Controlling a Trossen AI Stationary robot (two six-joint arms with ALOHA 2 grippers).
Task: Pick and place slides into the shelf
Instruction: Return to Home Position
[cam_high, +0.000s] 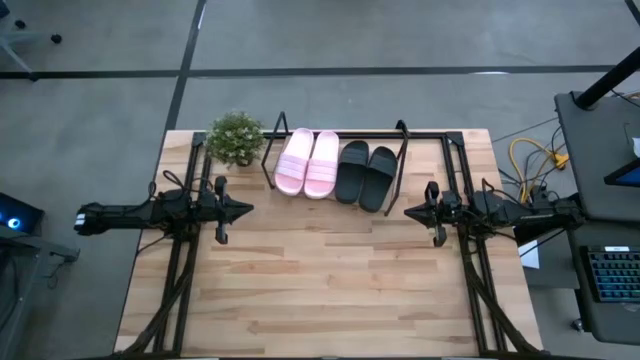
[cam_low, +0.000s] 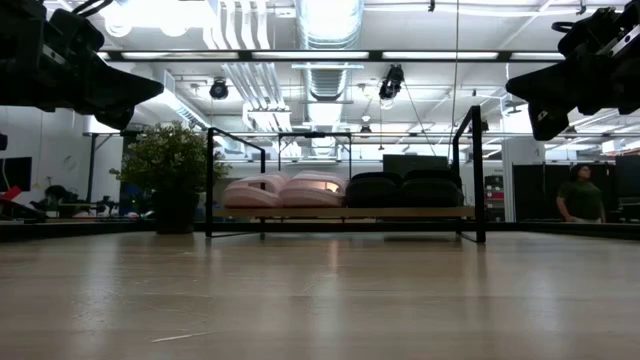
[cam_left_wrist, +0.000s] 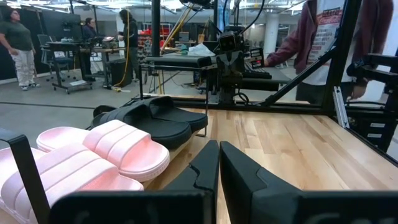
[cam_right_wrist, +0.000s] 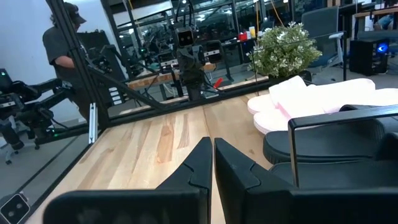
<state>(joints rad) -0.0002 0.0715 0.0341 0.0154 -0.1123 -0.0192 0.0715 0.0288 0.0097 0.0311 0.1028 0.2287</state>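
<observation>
1. Wooden table (cam_high: 330, 290): light plank top carrying everything listed below.
2. Left arm: lies across the table's left edge, pointing inward. Left gripper (cam_high: 240, 209) hangs above the boards, well apart from the shelf; in its wrist view its fingers (cam_left_wrist: 202, 171) are closed together, with only a thin seam between them and nothing held.
3. Right arm: mirrors it at the right edge. Right gripper (cam_high: 412, 211) is also clear of the table and the shelf, its fingers (cam_right_wrist: 193, 168) closed against each other and empty.
4. Shelf (cam_high: 402, 165): black tube frame with a pale board (cam_low: 340, 212), standing at the middle of the table's far edge.
5. Potted plant (cam_high: 236, 138): small green bush in a dark pot, just beside the shelf's left end.
6. Pink slides (cam_high: 308, 162): one pair, side by side on the left half of the shelf board.
7. Black slides (cam_high: 365, 175): one pair, side by side on the right half, just beside the pink pair.
</observation>
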